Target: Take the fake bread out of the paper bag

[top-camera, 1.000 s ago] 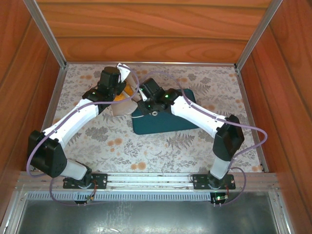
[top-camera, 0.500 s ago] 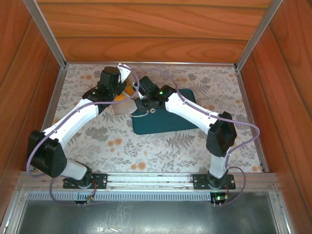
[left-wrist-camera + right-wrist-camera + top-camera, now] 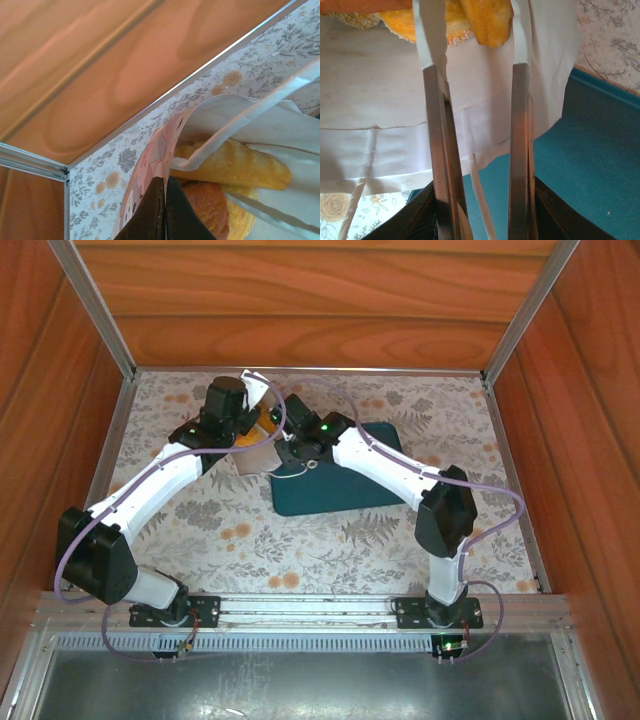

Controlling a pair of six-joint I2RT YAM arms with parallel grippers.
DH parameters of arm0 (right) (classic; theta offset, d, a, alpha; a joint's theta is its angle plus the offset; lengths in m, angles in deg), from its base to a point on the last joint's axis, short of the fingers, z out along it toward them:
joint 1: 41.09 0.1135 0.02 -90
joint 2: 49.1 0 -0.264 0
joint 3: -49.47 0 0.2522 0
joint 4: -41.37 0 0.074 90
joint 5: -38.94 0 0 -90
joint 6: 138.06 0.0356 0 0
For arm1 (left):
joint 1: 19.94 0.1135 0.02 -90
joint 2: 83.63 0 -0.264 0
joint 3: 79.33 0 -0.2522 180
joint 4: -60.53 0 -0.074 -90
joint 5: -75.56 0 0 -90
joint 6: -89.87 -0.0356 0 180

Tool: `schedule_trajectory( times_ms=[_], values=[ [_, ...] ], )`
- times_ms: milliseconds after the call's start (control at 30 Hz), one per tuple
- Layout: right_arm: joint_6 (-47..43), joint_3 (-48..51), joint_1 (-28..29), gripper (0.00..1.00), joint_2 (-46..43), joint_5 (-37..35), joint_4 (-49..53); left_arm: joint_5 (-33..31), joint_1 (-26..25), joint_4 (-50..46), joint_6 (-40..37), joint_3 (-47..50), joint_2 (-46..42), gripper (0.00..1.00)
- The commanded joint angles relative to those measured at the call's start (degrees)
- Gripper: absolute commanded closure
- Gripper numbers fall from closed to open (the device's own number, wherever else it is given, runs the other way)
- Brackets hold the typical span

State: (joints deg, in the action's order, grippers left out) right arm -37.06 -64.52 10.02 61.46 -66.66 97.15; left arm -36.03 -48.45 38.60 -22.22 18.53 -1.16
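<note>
1. The table [image 3: 250, 530] is sitting inside wooden walls [image 3: 300, 330]. I am seeing a wide bare floral stretch between the arm bases and the tray, and narrower strips along the left and right edges.
2. The dark teal tray [image 3: 335, 495] is lying right of centre, and its far-left corner is just beside the bag.
3. The paper bag [image 3: 255, 455] is resting in the far-left part, near the back wall, with its mouth gaping.
4. The fake bread [image 3: 235, 162] is lying inside the bag, at the mouth.
5. The left gripper [image 3: 165, 181] is pinching the bag's rim, its fingers pressed together on the paper.
6. The right gripper [image 3: 476, 67] is hovering over the bag's white side with its fingers apart, the tips on either side of a piece of the bread.
</note>
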Motion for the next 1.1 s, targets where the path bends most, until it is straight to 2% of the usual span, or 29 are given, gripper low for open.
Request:
schedule_trajectory(
  times_ms=[0, 167, 533, 867, 1067],
  values=[
    [0.16, -2.37, 0.52, 0.6, 1.5, -2.33, 0.67, 0.84, -0.42, 4.34, 0.64, 0.48, -1.86, 1.0],
    [-0.37, -3.03, 0.79, 0.73, 1.32, -2.6, 0.82, 0.45, -0.41, 4.13, 0.55, 0.17, -1.32, 1.0],
    [-2.84, -1.24, 2.92, 0.83, -4.34, -4.35, 1.24, -2.88, -0.39, 3.76, 1.39, -1.65, 1.25, 1.0],
    [-1.34, 2.48, 3.6, 0.88, -11.52, -3.73, 4.21, -5.0, -0.22, 3.12, 2.22, -3.46, 2.74, 1.0],
    [-0.46, 2.93, 3.73, 0.87, -14.13, -4.33, 7.97, -5.39, 0.09, 2.81, 2.6, -4.22, 2.8, 1.0]
  ],
)
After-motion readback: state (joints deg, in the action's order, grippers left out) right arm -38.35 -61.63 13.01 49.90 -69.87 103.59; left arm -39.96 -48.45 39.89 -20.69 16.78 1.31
